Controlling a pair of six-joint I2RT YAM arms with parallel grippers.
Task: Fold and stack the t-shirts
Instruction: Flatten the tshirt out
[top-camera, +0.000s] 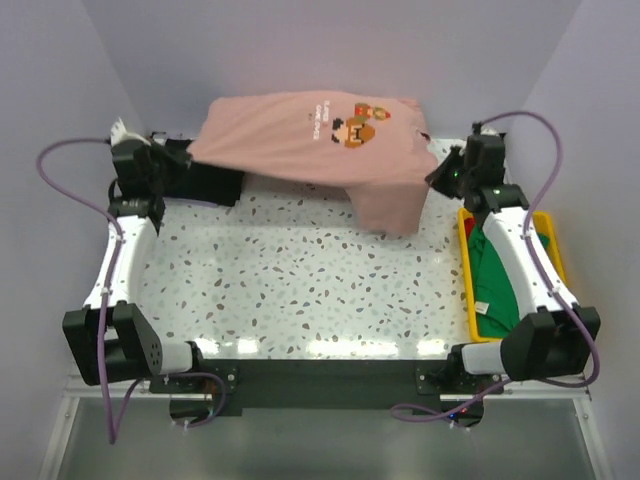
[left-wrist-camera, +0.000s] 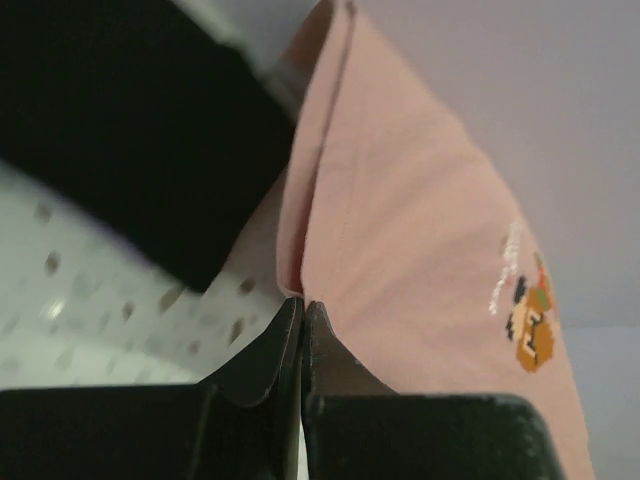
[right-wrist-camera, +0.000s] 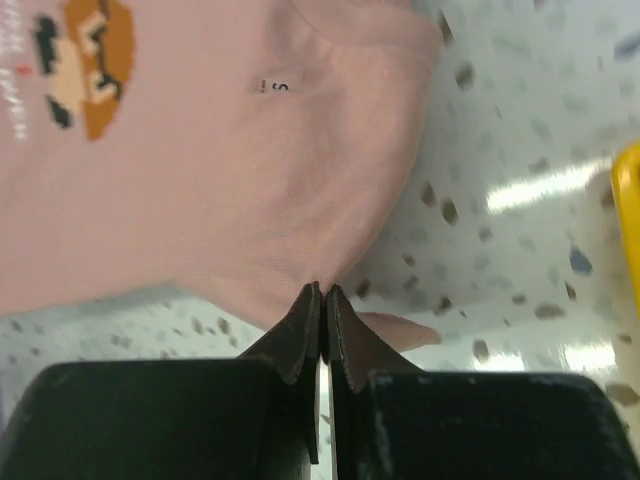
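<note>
Two arms reach to the far side of the speckled table (top-camera: 300, 280), and one pink shirt (top-camera: 300, 135) is stretched between them, lifted above the surface.

On the left, the left gripper (left-wrist-camera: 302, 305) has its fingers pressed together on the edge of the pink shirt; in the left wrist view a fold of the cloth runs up and away from the pinched tips, with no gap between them. Just beside that gripper, a black shirt (top-camera: 205, 180) lies neatly folded on the table, partly under the left end of the pink one.

In the middle, the pink shirt spreads wide with its chest side up. Its pixel print (top-camera: 360, 125) and a few lines of small white text sit toward the right half. The right-hand part of the cloth sags lower than the rest, down toward the table.

Farther right, the right gripper (right-wrist-camera: 322, 295) is also clamped tight on the pink shirt's edge, with the cloth fanning out from its tips. A small "S" size mark shows on the fabric in the right wrist view.

At the far right, a yellow bin (top-camera: 548, 225) sits on the table beneath the right arm, well apart from the black shirt. A green shirt (top-camera: 495, 285) lies crumpled inside it, partly hidden by the arm.
</note>
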